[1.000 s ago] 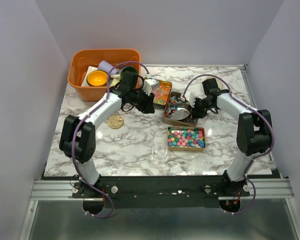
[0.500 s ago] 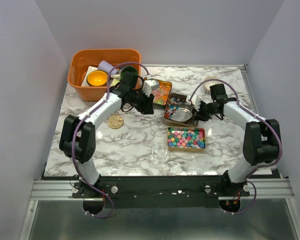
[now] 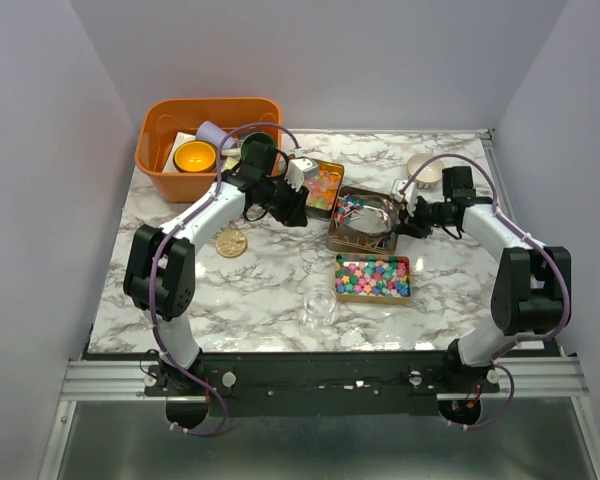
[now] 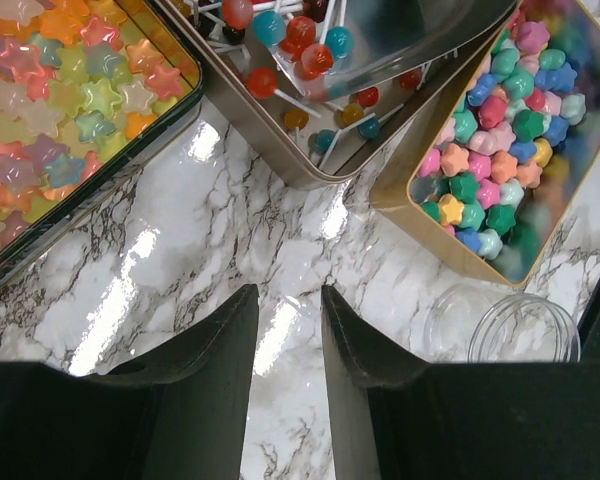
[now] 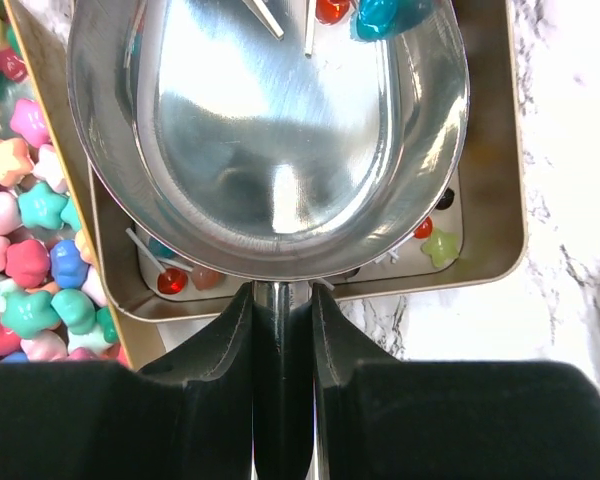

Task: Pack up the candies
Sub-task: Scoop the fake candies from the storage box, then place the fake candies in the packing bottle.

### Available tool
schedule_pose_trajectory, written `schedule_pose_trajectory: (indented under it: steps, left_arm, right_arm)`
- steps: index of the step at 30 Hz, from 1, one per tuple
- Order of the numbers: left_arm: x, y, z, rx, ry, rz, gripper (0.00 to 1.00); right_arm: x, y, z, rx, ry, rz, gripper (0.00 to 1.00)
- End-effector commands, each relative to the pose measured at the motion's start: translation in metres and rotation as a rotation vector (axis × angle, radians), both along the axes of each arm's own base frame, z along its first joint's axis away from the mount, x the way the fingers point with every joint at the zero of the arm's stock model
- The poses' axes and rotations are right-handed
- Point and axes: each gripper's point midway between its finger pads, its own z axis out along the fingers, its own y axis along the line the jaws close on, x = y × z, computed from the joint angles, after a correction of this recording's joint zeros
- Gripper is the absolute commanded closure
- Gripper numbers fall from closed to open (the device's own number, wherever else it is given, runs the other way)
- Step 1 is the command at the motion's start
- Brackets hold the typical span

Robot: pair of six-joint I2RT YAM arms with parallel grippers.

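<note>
Three open tins of candies stand mid-table: pastel stars (image 3: pixel 323 185), small lollipops (image 3: pixel 365 222) and bright stars (image 3: pixel 373 277). My right gripper (image 3: pixel 410 218) is shut on the handle of a metal scoop (image 5: pixel 270 130). It holds the scoop low over the lollipop tin (image 5: pixel 480 255), with several lollipops (image 5: pixel 380 12) at the scoop's far end. My left gripper (image 3: pixel 290 205) hovers beside the pastel tin (image 4: pixel 70 110), its jaws (image 4: pixel 288 292) a little apart and empty over bare marble. The bright stars (image 4: pixel 500 130) also show in the left wrist view.
A clear jar (image 3: pixel 320 308) stands near the front, also in the left wrist view (image 4: pixel 510 325). A gold round lid (image 3: pixel 231 242) lies to the left. An orange bin (image 3: pixel 156 165) with cups stands at the back left. A small bowl (image 3: pixel 423 167) is at the back right.
My right arm has risen a little, tilting the scoop over the lollipop tin. The left arm has barely moved.
</note>
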Motion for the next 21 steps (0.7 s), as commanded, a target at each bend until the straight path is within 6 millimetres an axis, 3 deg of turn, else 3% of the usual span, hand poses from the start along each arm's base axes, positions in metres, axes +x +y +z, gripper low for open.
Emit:
schedule_pose_trajectory:
  steps: [1, 7, 11, 15, 16, 17, 21]
  left_arm:
    - [0.008, 0.003, 0.001, 0.02, -0.029, 0.005, 0.58]
    - [0.012, 0.003, 0.0, 0.026, -0.035, 0.01, 0.58]
    - [0.016, 0.004, 0.003, 0.037, -0.048, 0.015, 0.58]
    - [0.023, 0.014, 0.012, 0.067, -0.087, 0.045, 0.56]
    - [0.025, 0.019, 0.017, 0.068, -0.099, 0.061, 0.55]
    - [0.025, 0.023, 0.018, 0.075, -0.101, 0.07, 0.54]
    - [0.025, 0.039, 0.018, 0.091, -0.087, 0.106, 0.53]
  right_arm:
    - [-0.004, 0.009, 0.026, 0.079, -0.084, 0.046, 0.99]
    - [-0.01, 0.009, 0.03, 0.113, -0.112, 0.037, 0.99]
    - [-0.01, -0.007, 0.039, 0.148, -0.142, -0.008, 0.99]
    - [-0.016, -0.011, 0.062, 0.192, -0.215, -0.031, 0.99]
    - [-0.014, -0.01, 0.082, 0.21, -0.282, -0.038, 0.99]
    - [-0.015, -0.008, 0.089, 0.226, -0.305, -0.04, 0.99]
    - [-0.016, -0.003, 0.109, 0.29, -0.324, -0.059, 0.99]
